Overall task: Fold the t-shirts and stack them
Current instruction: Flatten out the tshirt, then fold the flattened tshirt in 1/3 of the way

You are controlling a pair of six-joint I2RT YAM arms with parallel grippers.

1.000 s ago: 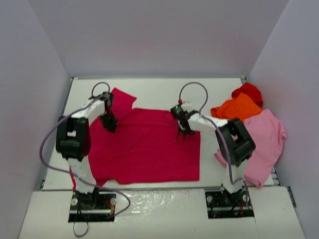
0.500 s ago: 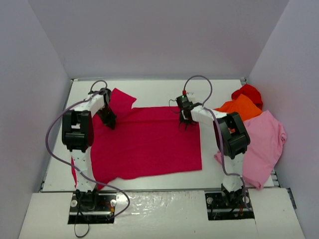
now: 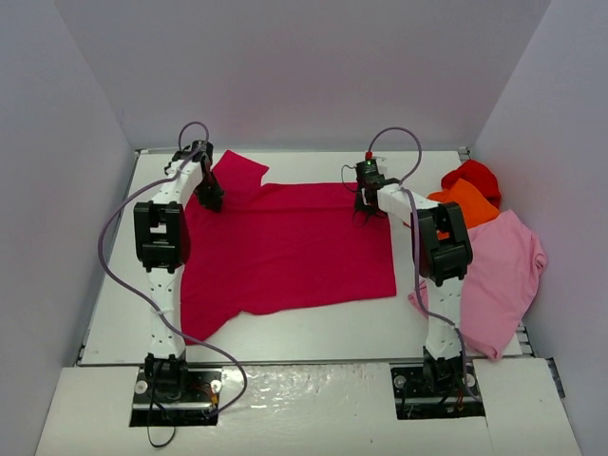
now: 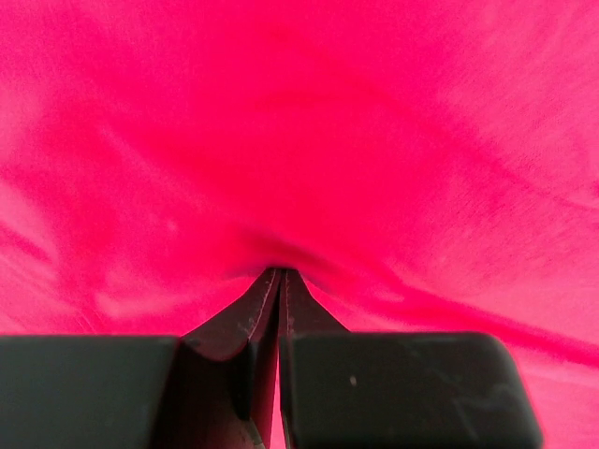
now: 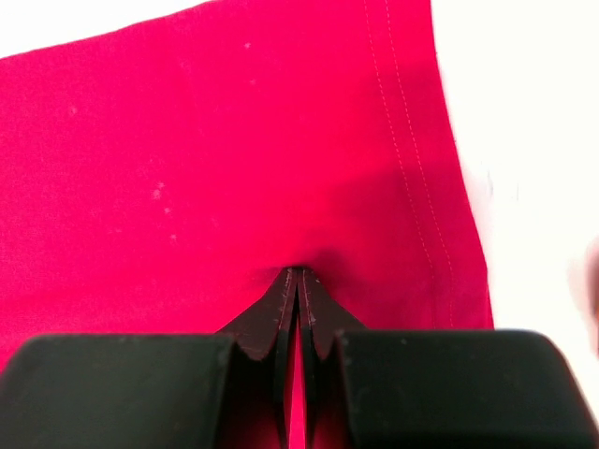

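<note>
The large crimson-magenta t-shirt [image 3: 285, 249] lies spread on the white table. My left gripper [image 3: 213, 200] is shut on its far left part, near the sleeve; in the left wrist view the cloth [image 4: 309, 140] fills the frame and is pinched at the fingertips [image 4: 280, 273]. My right gripper [image 3: 366, 202] is shut on the far right corner; the right wrist view shows the hem [image 5: 412, 159] beside the closed gripper [image 5: 298, 273]. The light pink t-shirt [image 3: 499, 271], orange t-shirt [image 3: 458, 202] and red t-shirt [image 3: 473, 175] lie piled at the right.
White walls enclose the table [image 3: 313, 328] on three sides. Both arms stretch far toward the back edge. The arm bases stand at the near edge.
Both grippers have moved toward the back of the table, dragging the crimson shirt's far edge with them. The shirt now lies farther back and flatter.
</note>
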